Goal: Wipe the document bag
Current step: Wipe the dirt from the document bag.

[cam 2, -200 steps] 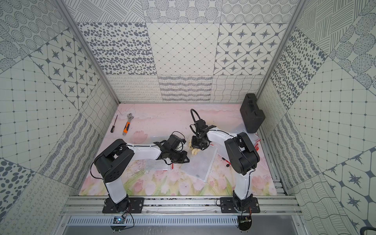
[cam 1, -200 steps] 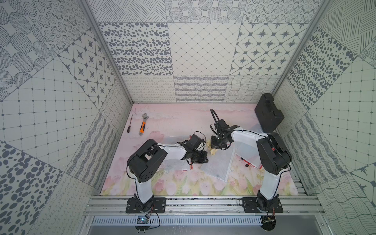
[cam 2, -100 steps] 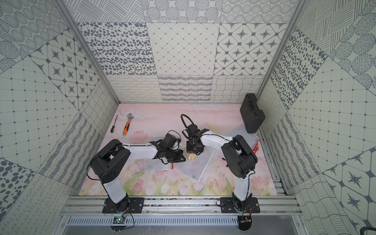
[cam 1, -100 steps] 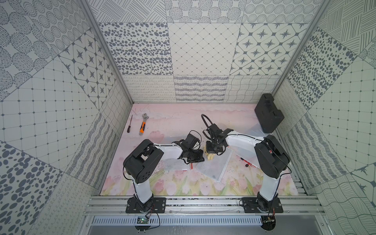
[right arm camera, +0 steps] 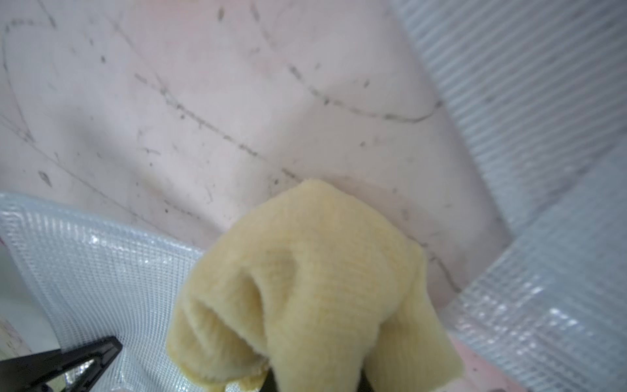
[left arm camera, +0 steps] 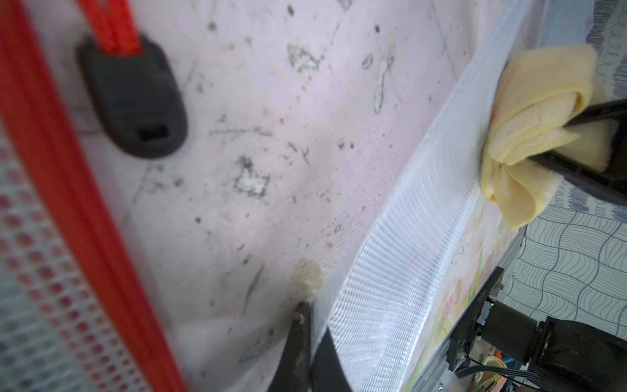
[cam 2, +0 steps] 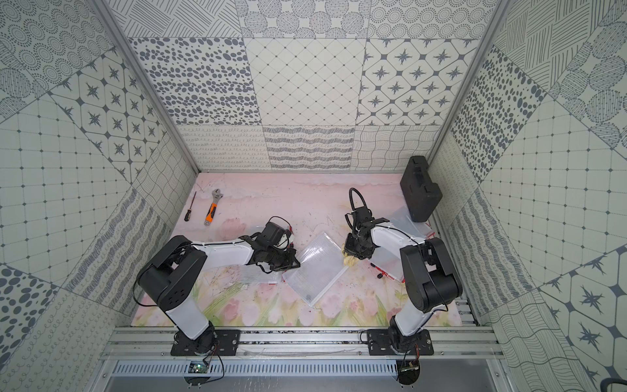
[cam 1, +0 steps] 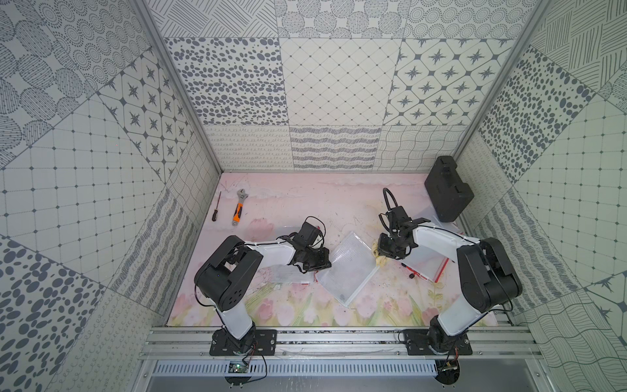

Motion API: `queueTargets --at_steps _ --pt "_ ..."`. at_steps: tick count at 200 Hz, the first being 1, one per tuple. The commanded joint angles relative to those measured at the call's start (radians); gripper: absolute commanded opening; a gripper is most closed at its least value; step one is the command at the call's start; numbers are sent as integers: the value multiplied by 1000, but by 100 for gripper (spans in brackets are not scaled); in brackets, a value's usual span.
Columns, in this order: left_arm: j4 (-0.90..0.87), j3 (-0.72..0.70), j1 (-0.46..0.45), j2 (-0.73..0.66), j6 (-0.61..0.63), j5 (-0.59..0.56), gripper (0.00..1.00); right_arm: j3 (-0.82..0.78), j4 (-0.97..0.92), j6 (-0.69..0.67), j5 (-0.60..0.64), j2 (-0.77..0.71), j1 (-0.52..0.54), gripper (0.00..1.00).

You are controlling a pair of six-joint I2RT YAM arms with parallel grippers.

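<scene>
The document bag (cam 1: 351, 268) (cam 2: 315, 268) is a clear mesh pouch lying askew in mid-table. My left gripper (cam 1: 323, 268) (cam 2: 292, 266) is shut on its left corner. In the left wrist view the gripper (left arm camera: 314, 325) pinches the bag's (left arm camera: 407, 237) edge. My right gripper (cam 1: 385, 253) (cam 2: 353, 253) is shut on a folded yellow cloth (cam 1: 377, 255) (cam 2: 349, 259) that rests against the bag's right edge. The right wrist view shows the cloth (right arm camera: 305, 288) covering the jaws, with the bag (right arm camera: 101, 271) beside it.
A second mesh pouch with a red zipper (left arm camera: 68, 203) lies under my left arm (cam 1: 291, 275). A third pouch (cam 1: 427, 268) lies under my right arm. A black case (cam 1: 448, 190) stands back right. A wrench (cam 1: 239, 210) and a screwdriver (cam 1: 216, 210) lie back left.
My right gripper carried the cloth leftward over the bag, then back right to its right edge. The left gripper stayed shut on the bag's corner.
</scene>
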Motion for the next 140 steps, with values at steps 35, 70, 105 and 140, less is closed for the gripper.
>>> queueTargets --at_steps 35,70,105,140 --pt "-140 25 14 51 -13 -130 0 192 47 195 -104 254 437 0" --pt "-161 41 14 54 -2 -137 0 119 68 204 -112 231 419 0" --pt "-171 31 17 43 6 -149 0 -85 13 103 -74 68 172 0" --pt "-130 22 15 54 -30 -123 0 -99 -55 63 -26 -8 114 0"
